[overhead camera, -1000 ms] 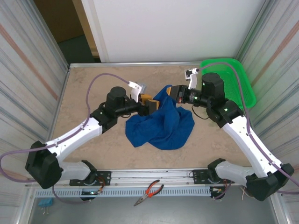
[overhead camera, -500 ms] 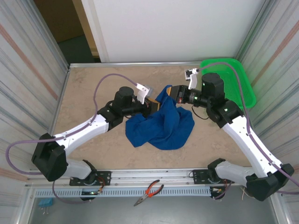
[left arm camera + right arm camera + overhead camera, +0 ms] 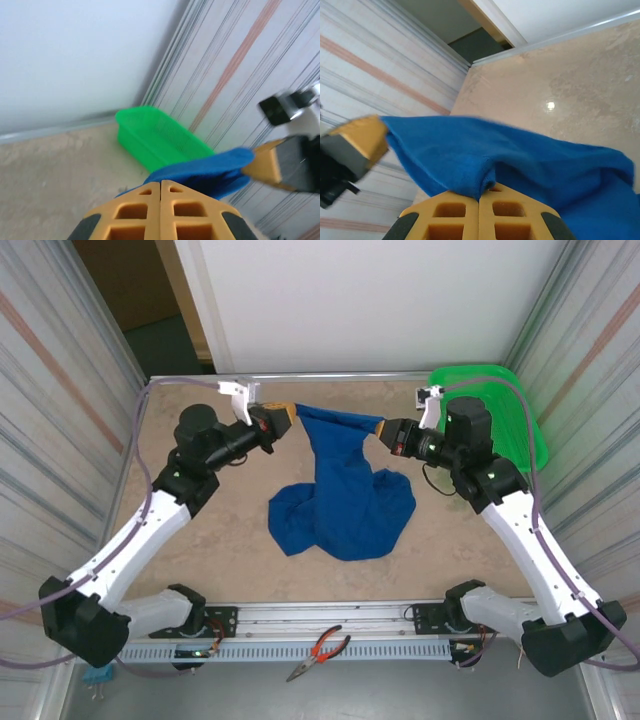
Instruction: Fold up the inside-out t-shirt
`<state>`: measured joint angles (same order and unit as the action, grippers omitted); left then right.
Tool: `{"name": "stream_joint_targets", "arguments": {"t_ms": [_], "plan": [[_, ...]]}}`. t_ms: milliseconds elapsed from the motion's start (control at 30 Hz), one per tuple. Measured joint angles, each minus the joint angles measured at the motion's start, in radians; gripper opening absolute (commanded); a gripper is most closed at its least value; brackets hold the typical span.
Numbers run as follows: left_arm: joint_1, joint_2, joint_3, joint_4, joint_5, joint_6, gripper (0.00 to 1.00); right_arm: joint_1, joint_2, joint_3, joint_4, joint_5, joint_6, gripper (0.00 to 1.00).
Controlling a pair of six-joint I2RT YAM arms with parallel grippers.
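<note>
Over table (image 3: 232, 552), t-shirt (image 3: 345, 490) edge taut between jaws

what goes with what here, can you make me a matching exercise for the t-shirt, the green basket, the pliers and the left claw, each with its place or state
Things:
1. t-shirt
2. green basket
3. pliers
4. left claw

Places or states:
a. far right corner of the table
b. past the table's near edge, on the grey ledge
c. shut on one end of the cloth's top edge
d. top edge held up taut, lower part heaped on the table

Pairs: 1-d, 2-a, 3-b, 4-c
</note>
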<state>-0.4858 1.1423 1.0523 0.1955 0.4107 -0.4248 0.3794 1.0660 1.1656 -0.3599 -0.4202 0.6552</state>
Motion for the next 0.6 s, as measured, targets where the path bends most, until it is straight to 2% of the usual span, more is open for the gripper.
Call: {"name": "stream_joint_targets", "arguments": {"t_ms": [167, 200, 267, 300, 333, 467, 600], "plan": [[-0.001, 0.002, 0.043, 0.006, 0.041, -0.023, 0.0, 0.0, 0.003, 0.011, -0.001, -0.001, 0.0, 0.0], [-0.001, 0.007, 0.053, 0.006, 0.05, -0.027, 0.0, 0.0, 0.007, 0.024, -0.004, -0.004, -0.001, 0.04], [-0.001, 0.02, 0.078, 0.005, 0.067, -0.036, 0.0, 0.008, 0.019, 0.066, -0.022, -0.003, -0.013, 0.57], [-0.001, 0.029, 0.095, 0.003, 0.073, -0.042, 0.0, 0.016, 0.022, 0.09, -0.037, 0.004, -0.029, 0.71], [-0.004, 0.036, 0.107, 0.002, 0.08, -0.044, 0.0, 0.028, 0.022, 0.11, -0.051, 0.017, -0.044, 0.77], [-0.035, 0.066, 0.154, 0.0, 0.095, -0.045, 0.0, 0.109, 0.006, 0.162, -0.091, 0.079, -0.129, 0.89], [-0.074, 0.098, 0.188, -0.011, 0.114, -0.045, 0.0, 0.166, 0.001, 0.166, -0.114, 0.117, -0.202, 0.94]]}}
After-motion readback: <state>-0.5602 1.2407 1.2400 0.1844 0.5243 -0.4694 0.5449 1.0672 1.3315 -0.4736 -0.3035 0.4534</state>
